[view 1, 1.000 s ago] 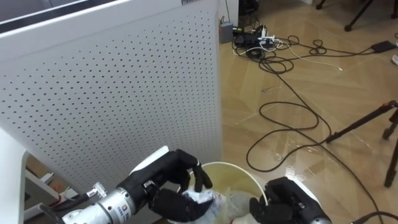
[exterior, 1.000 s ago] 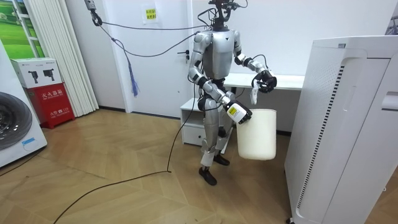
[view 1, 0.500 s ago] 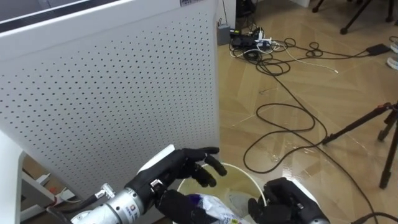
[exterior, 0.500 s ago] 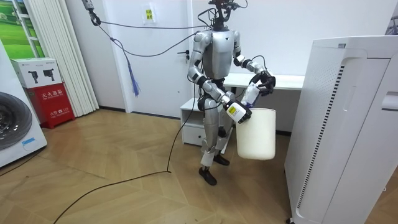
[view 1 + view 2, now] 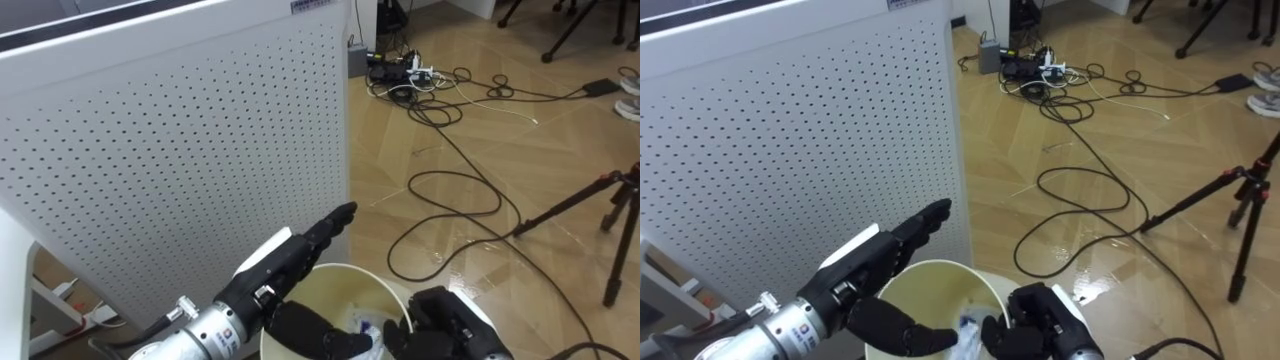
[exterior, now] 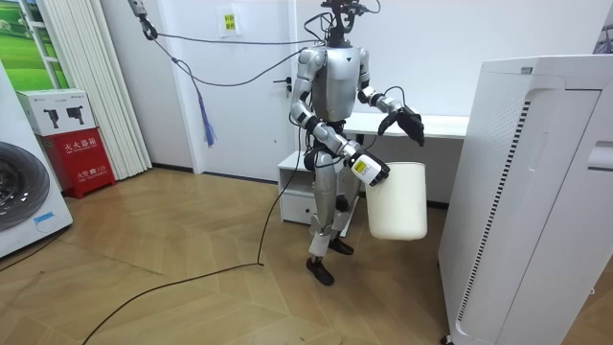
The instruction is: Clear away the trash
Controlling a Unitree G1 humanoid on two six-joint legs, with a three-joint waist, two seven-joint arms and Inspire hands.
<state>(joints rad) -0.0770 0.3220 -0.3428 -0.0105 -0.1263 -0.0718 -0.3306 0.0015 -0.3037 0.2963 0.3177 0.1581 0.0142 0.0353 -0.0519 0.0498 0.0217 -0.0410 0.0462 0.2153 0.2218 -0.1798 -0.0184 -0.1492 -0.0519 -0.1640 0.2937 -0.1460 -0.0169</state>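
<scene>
The robot stands on the wooden floor between a white bench behind it and a tall white unit with a dotted panel before it. In the room view it faces the room view's right, and the unit is just beside the bin.

The right hand holds a pale bin by the right part of its rim. Its dark fingers curl over the edge, and in the room view the bin hangs from this hand, clear of the floor.

The left hand is above the left part of the rim. It is wide open: the fingers are straight and point to the far right, and it holds nothing. In the room view this hand is raised a little above the bin, near the bench.

The garbage lies inside the bin. It is a small crumpled piece, white with some blue, low against the near inner wall, apart from the fingers of the left hand.

On the floor to the right, black cables make loops, and more of them lie in a heap far away. A dark tripod leg crosses the right edge.
</scene>
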